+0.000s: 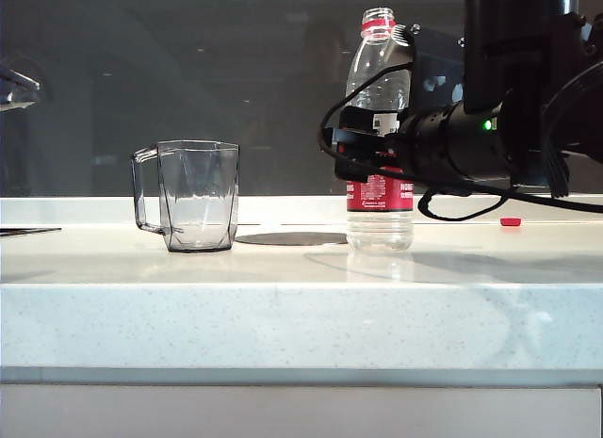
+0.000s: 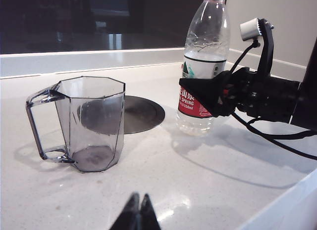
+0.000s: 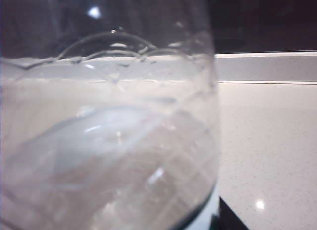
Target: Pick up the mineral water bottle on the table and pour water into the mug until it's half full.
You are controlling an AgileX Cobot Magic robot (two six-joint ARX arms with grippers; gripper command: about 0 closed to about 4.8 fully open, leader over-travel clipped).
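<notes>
The mineral water bottle (image 1: 380,89) (image 2: 208,37) stands upright on the table (image 1: 283,316), uncapped, with water (image 2: 204,63) up to just above its red label. My right gripper (image 1: 354,157) (image 2: 204,95) reaches in level from the right, its black fingers pressed on either side of the label. In the right wrist view the bottle (image 3: 109,141) fills the picture, with one fingertip (image 3: 229,219) at its edge. The clear faceted mug (image 1: 198,195) (image 2: 89,121) stands to the bottle's left, apart from it and apparently empty. My left gripper (image 2: 138,200) hovers shut over the table, short of the mug.
A flat dark round disc (image 1: 292,238) (image 2: 143,114) lies in the table between mug and bottle. A small red cap (image 1: 510,221) lies behind the right arm. A low white ledge (image 1: 94,210) runs along the back. The table's thick front edge is near.
</notes>
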